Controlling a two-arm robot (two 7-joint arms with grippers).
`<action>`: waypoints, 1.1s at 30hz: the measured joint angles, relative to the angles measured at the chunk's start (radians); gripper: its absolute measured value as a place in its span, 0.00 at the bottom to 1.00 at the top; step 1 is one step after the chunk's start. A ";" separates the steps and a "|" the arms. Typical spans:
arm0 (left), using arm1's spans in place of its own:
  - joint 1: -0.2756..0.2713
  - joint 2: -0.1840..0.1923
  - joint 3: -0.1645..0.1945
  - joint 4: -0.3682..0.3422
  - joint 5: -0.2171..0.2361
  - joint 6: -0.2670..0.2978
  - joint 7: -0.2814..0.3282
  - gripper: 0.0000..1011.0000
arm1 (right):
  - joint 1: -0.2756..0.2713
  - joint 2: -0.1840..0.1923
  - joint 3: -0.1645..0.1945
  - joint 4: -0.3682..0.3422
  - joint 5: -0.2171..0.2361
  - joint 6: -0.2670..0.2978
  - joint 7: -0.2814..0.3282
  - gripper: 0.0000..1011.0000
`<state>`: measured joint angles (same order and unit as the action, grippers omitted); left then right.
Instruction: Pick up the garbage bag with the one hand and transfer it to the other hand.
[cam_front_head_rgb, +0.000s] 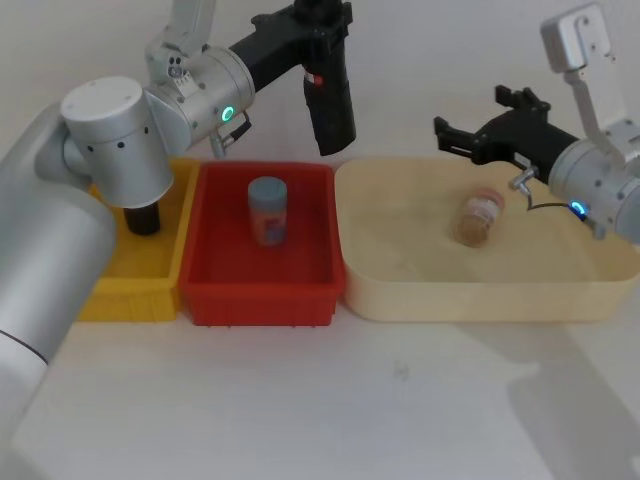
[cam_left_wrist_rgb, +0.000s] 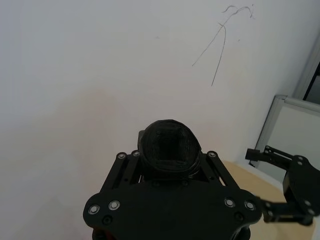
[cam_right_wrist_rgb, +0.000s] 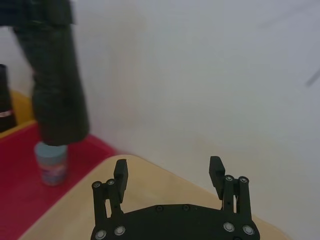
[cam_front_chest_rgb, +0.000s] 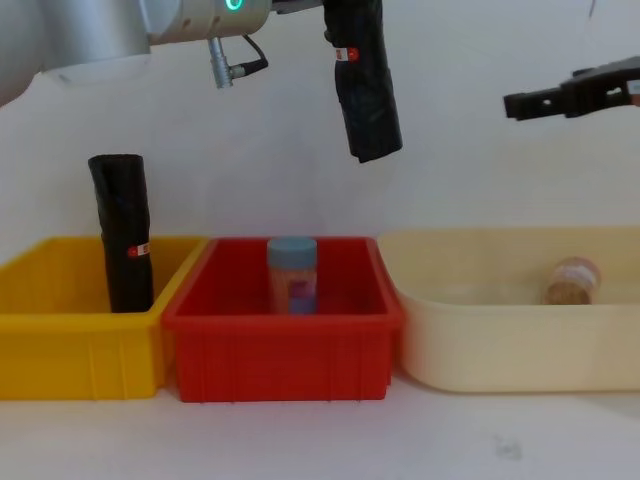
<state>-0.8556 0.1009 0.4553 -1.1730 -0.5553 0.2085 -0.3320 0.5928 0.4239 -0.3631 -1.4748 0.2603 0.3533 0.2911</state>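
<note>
The garbage bag (cam_front_head_rgb: 330, 105), a black crinkly roll with a red-and-white label near its top, hangs almost upright in the air over the back of the red bin (cam_front_head_rgb: 310, 290). My left gripper (cam_front_head_rgb: 320, 25), on the green-ringed arm, is shut on the roll's upper end. The chest view shows the garbage bag (cam_front_chest_rgb: 365, 95) well above the bins, and the left wrist view looks along its end (cam_left_wrist_rgb: 167, 150). My right gripper (cam_front_head_rgb: 468, 112), on the blue-ringed arm, hovers open over the cream tray (cam_front_head_rgb: 480, 295), pointing toward the bag with a gap between them. Its fingers (cam_right_wrist_rgb: 121, 172) hold nothing.
A second black roll (cam_front_chest_rgb: 125, 235) stands upright in the yellow bin (cam_front_chest_rgb: 70, 340) at the left. A blue-lidded jar (cam_front_chest_rgb: 292, 275) stands in the red bin below the hanging bag. A small jar (cam_front_head_rgb: 478, 215) lies on its side in the cream tray.
</note>
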 joint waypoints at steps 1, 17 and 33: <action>0.000 0.000 0.000 0.000 0.000 0.000 0.000 0.37 | -0.001 0.000 -0.003 -0.003 0.000 -0.003 0.005 0.99; -0.001 -0.001 0.001 0.002 0.000 0.000 0.000 0.37 | -0.006 -0.034 -0.057 -0.042 -0.012 -0.085 0.082 0.99; -0.001 -0.002 0.001 0.002 0.000 0.000 0.000 0.37 | -0.015 -0.078 -0.029 -0.018 0.010 -0.124 0.083 0.99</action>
<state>-0.8567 0.0991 0.4564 -1.1709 -0.5554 0.2084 -0.3322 0.5773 0.3463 -0.3925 -1.4930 0.2706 0.2292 0.3738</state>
